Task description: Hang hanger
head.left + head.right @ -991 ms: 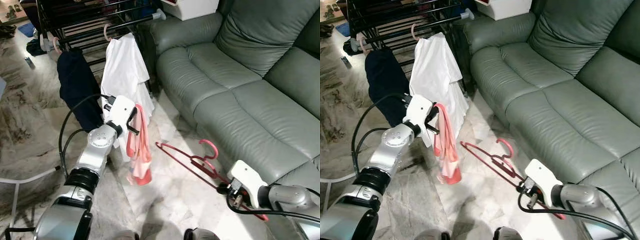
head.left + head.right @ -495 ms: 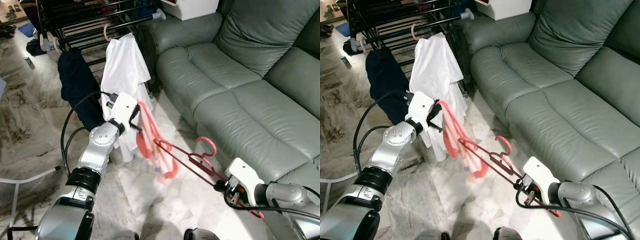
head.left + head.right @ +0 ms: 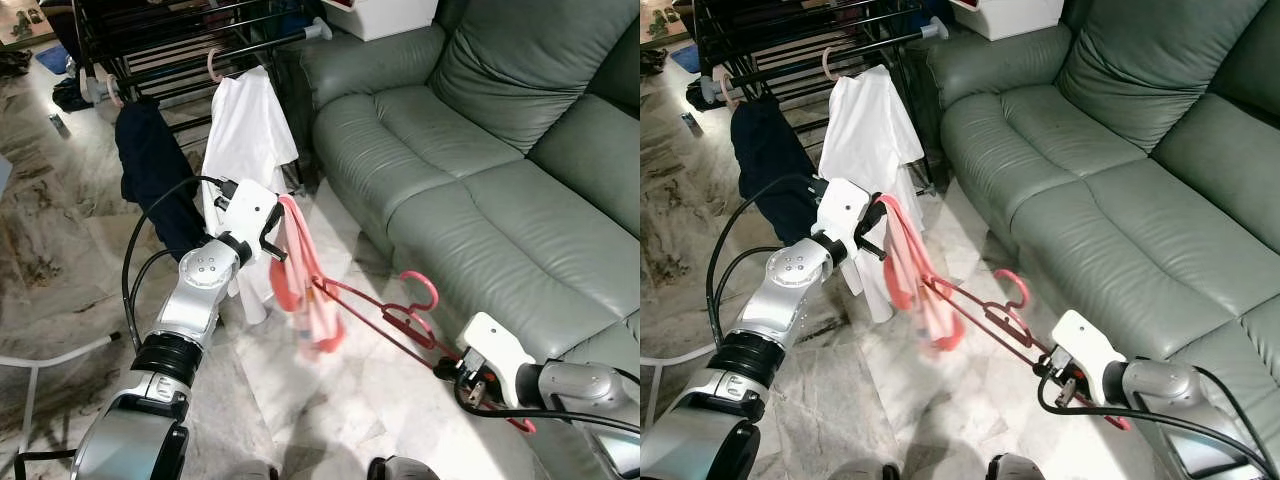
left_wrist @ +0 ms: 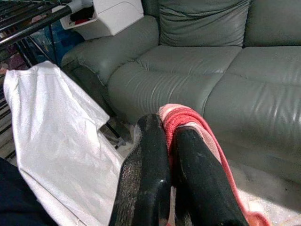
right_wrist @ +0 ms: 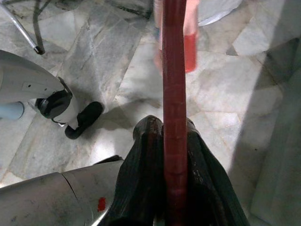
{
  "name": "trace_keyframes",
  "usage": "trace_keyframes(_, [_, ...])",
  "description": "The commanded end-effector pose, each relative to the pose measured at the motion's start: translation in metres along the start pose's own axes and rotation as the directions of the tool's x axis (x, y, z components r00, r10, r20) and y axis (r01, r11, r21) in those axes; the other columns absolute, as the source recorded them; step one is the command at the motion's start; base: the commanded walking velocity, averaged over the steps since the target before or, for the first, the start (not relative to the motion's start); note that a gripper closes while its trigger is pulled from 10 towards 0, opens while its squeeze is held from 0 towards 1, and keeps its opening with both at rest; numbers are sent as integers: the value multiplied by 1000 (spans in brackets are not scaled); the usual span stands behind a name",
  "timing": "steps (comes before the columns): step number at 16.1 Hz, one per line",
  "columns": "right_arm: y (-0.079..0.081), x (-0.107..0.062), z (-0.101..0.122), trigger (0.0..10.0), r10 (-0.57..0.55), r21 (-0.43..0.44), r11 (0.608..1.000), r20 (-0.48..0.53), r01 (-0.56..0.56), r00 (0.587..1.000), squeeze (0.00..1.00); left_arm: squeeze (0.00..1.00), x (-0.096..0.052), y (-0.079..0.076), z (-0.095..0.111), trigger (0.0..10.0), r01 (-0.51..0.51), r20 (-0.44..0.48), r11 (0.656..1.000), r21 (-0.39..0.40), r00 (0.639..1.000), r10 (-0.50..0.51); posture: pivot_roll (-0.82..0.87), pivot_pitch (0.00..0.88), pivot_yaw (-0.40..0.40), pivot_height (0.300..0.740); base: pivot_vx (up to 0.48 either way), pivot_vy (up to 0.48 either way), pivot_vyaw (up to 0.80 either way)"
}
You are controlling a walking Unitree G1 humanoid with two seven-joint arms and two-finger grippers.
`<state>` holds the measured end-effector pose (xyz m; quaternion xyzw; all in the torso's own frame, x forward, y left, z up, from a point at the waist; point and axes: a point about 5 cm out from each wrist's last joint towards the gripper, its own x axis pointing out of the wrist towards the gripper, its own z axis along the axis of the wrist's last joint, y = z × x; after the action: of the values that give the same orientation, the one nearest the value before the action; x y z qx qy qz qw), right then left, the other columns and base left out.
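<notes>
A dark red hanger (image 3: 385, 318) is held out low over the floor, its hook (image 3: 421, 291) pointing up near the sofa front. My right gripper (image 3: 450, 369) is shut on the hanger's lower bar (image 5: 174, 108). A pink cloth (image 3: 305, 275) hangs from my left gripper (image 3: 270, 232), which is shut on its top edge (image 4: 181, 117). The hanger's far end pokes into the hanging cloth. A black drying rack (image 3: 170, 45) stands behind, with a white shirt (image 3: 245, 130) and a dark garment (image 3: 150, 160) on it.
A grey-green leather sofa (image 3: 480, 170) takes up the right side. A white box (image 3: 385, 15) sits by its armrest. The floor (image 3: 60, 250) is marble tile. A white tube frame (image 3: 40, 365) lies at lower left. My feet (image 3: 385, 468) show at the bottom.
The pink cloth has swung from hanging straight down to out toward the hanger, and the hanger's far end now pokes into it. My right gripper shifted slightly.
</notes>
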<state>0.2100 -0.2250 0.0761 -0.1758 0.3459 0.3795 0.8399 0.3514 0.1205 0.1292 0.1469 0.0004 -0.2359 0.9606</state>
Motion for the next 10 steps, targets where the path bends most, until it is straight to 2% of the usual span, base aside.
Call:
trace_keyframes(1, [-4, -5, 8, 10000, -10, -23, 1000, 30, 11, 999, 0, 0, -2, 4, -3, 10000, -7, -17, 1000, 13, 1000, 7, -87, 57, 75, 740, 0, 0, 0])
trace_keyframes(7, [-6, -1, 6, 10000, -17, -17, 1000, 29, 17, 999, 0, 0, -3, 3, 0, 10000, 0, -9, 1000, 16, 1000, 0, -82, 62, 75, 740, 0, 0, 0])
trace_keyframes(10, [-4, 8, 11, 10000, -3, -14, 1000, 45, 4, 999, 0, 0, -1, -2, 9, 10000, 12, 20, 1000, 14, 1000, -12, -76, 63, 71, 740, 0, 0, 0])
